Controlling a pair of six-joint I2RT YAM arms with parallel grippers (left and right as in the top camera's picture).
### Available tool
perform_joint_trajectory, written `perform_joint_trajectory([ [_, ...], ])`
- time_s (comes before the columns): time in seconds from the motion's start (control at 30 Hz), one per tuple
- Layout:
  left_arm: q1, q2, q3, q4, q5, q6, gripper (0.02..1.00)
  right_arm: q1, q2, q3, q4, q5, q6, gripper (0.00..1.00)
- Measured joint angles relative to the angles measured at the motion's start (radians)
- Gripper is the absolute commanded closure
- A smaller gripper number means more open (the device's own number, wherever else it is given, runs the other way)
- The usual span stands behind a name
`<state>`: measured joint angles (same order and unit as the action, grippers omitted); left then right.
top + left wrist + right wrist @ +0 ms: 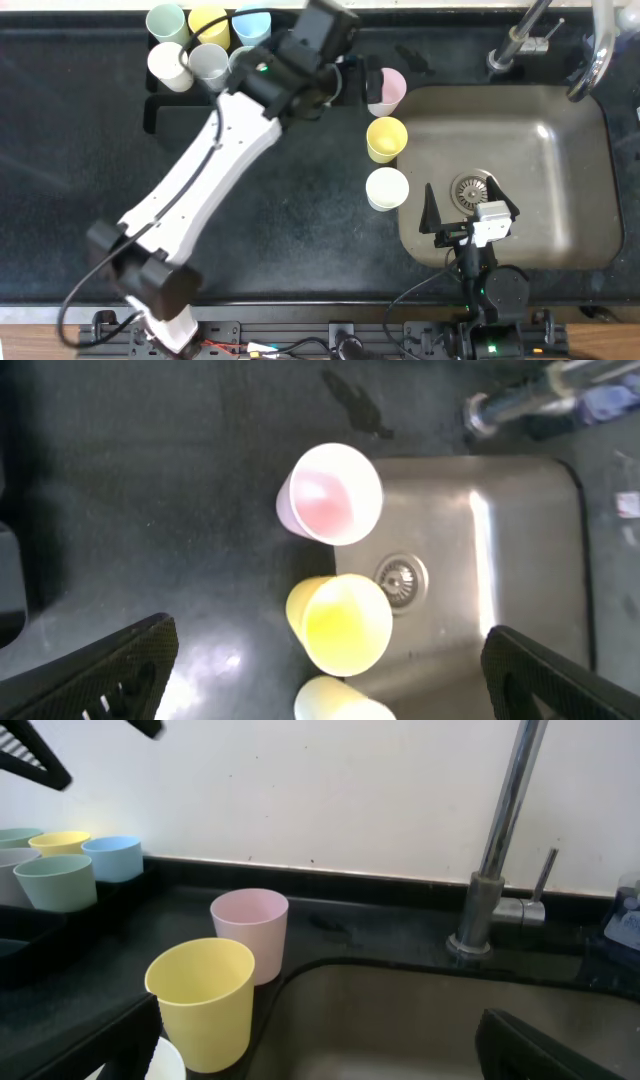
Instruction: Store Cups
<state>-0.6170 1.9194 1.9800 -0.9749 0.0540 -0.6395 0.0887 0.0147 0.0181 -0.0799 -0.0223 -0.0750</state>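
Our left jaws and right jaws: open.
Left hangs over the pink plastic cup (390,90), yellow plastic cup (386,139) at its six o'clock.

- Dark speckled bench (60,150), glossy.
- Steel sink (545,215) set into it; round drain (470,190).
- Chrome faucet (505,830) behind.
- Plain white wall (300,790).

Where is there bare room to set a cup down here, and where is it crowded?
Bare: the counter left of the left arm, below the tray. Crowded: the tray's back two rows, full of cups, and the rim of the sink lined with pink cup, yellow cup, white cup.
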Motion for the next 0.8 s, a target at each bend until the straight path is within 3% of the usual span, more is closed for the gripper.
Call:
perform_joint_trajectory([
  [0.23, -0.003, 0.145, 0.158, -0.039, -0.068, -0.034, 0.018, 0.0, 0.0, 0.0, -0.001, 0.0, 0.0, 0.005],
  [0.8, -0.003, 0.451, 0.344, -0.062, -0.089, -0.038, 0.018, 0.0, 0.0, 0.0, -0.001, 0.0, 0.0, 0.005],
])
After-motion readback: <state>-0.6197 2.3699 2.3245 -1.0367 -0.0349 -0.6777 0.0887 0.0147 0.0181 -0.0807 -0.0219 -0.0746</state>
